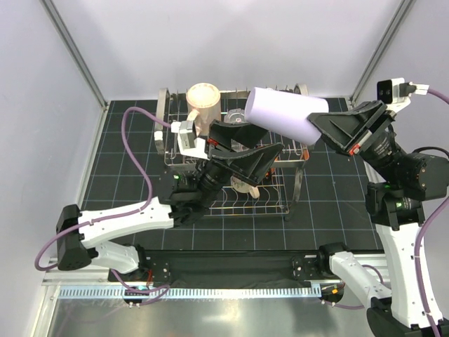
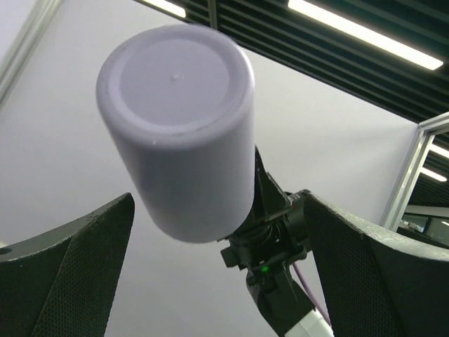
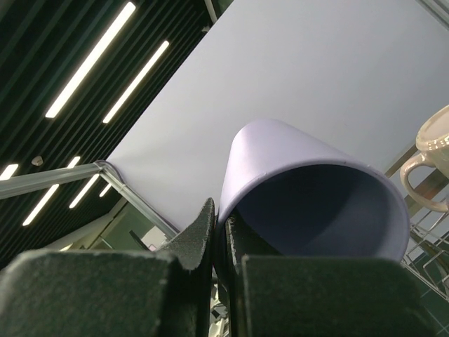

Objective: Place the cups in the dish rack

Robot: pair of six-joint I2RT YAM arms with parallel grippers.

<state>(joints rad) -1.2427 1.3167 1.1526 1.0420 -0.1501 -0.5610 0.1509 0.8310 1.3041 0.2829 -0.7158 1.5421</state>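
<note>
I have the right jaws clenched on one lavender tumbler (image 1: pixel 284 112), pinching its rim wall at the open end. The right arm (image 1: pixel 393 165) comes in from 4 o'clock and carries the tumbler in the air, lying nearly on its side. It is over the 1 o'clock corner of the dish rack (image 1: pixel 297 166), with its closed base pointing toward 10 o'clock.

The left arm (image 1: pixel 126 219) reaches in from 8 o'clock, and its wrist hangs over the middle of the rack. The left jaws are released and spread wide. In the left wrist view both fingers (image 2: pixel 70 267) frame the tumbler's base from below, apart from it.

There is one rack, standing on the dark gridded counter (image 1: pixel 330 210). One cream mug (image 1: pixel 203 102) sits on its upper tier at 11 o'clock. One beige cup (image 1: pixel 247 185) shows on the lower wires, partly hidden under the left wrist. Just right of the mug there is a round clear rim (image 1: pixel 235 115), possibly a glass tumbler, though I can't be sure. That makes three cups I can count for certain, and maybe a fourth.
</note>
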